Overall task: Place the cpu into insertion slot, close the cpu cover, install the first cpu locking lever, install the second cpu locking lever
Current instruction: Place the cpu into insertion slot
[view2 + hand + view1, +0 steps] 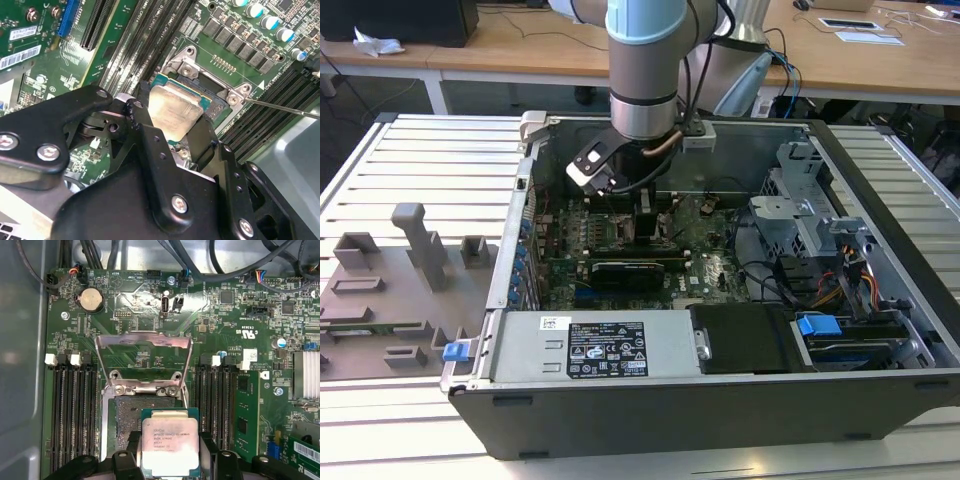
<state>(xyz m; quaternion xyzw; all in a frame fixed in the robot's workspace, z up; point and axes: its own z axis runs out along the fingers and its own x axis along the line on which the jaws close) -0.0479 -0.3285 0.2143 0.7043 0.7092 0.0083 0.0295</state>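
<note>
The cpu (pixel 170 444), a small square chip with a dull silver top, is pinched between my gripper's (pixel 170 456) two black fingers (pixel 131 447). It hangs tilted just above the insertion slot (pixel 127 422), shifted partly off to one side of it. The second wrist view shows the cpu (pixel 176 111) over the slot (pixel 216 100) with my gripper (pixel 172 122) shut on its edges. The cpu cover (pixel 144 339), a silvery frame, stands swung open at the slot's far end. A thin locking lever (pixel 282 108) sticks out beside the slot. In the exterior view my gripper (pixel 646 228) reaches down into the computer case.
Memory slots (pixel 70 410) flank the socket on both sides. A black graphics card (pixel 625 272) lies just in front of the gripper, with the power supply (pixel 590 345) at the case front. The drive cage (pixel 800 215) and cables sit at the exterior view's right. Grey fixtures (pixel 390 290) stand outside the case.
</note>
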